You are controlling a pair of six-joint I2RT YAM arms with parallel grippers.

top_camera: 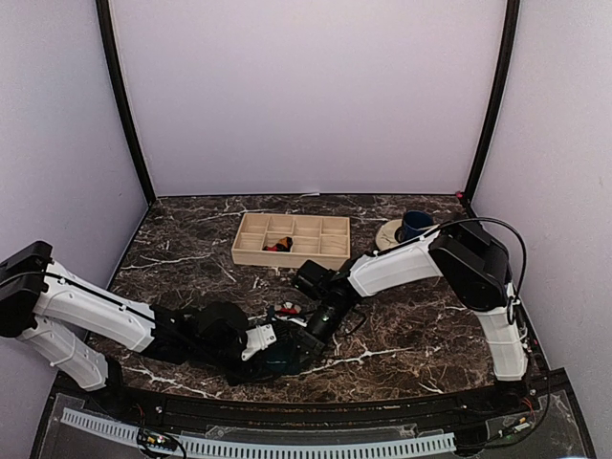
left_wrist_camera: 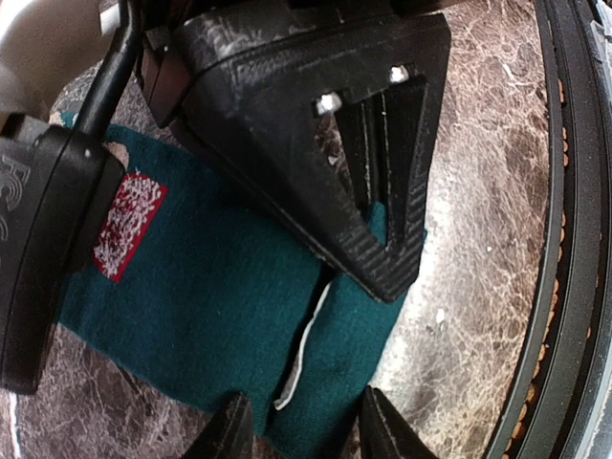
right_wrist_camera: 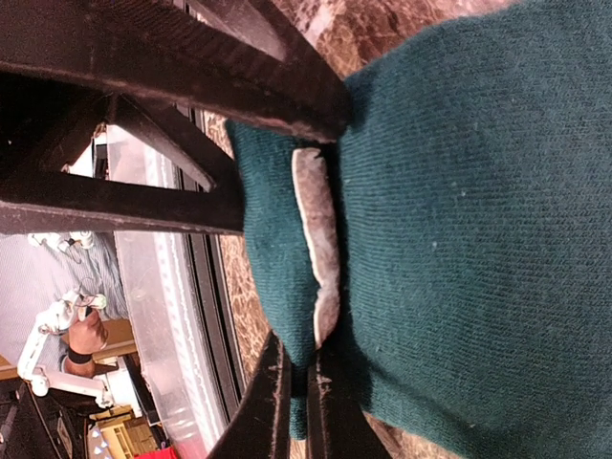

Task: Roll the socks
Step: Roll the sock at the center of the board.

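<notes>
Close to the near edge of the worktop [top_camera: 411,325], a little left of centre, the teal sock [left_wrist_camera: 210,306] lies flat on the marble. The right claw [right_wrist_camera: 298,373] is clenched on the sock's end, where the fabric folds over and a strip of white lining [right_wrist_camera: 320,239] shows. The left claw [left_wrist_camera: 304,432] hovers released, its fingertips apart on either side of that same end, with fabric between them but not gripped. A red-and-white patch [left_wrist_camera: 129,228] marks the sock farther along. The step in hand looks like starting the roll, and little of it seems done, since only one fold is visible. To do it well, the right claw should hold its pinch while the left closes low on the folded edge, catching both layers rather than just the top one. The two should then turn the end over together, tight and square to the sock's length, so the roll neither skews nor springs loose. A dark item with orange-red on it sits in a compartment of the wooden tray [top_camera: 251,256] toward the far edge; it is possibly the second sock, but too small to be sure.
</notes>
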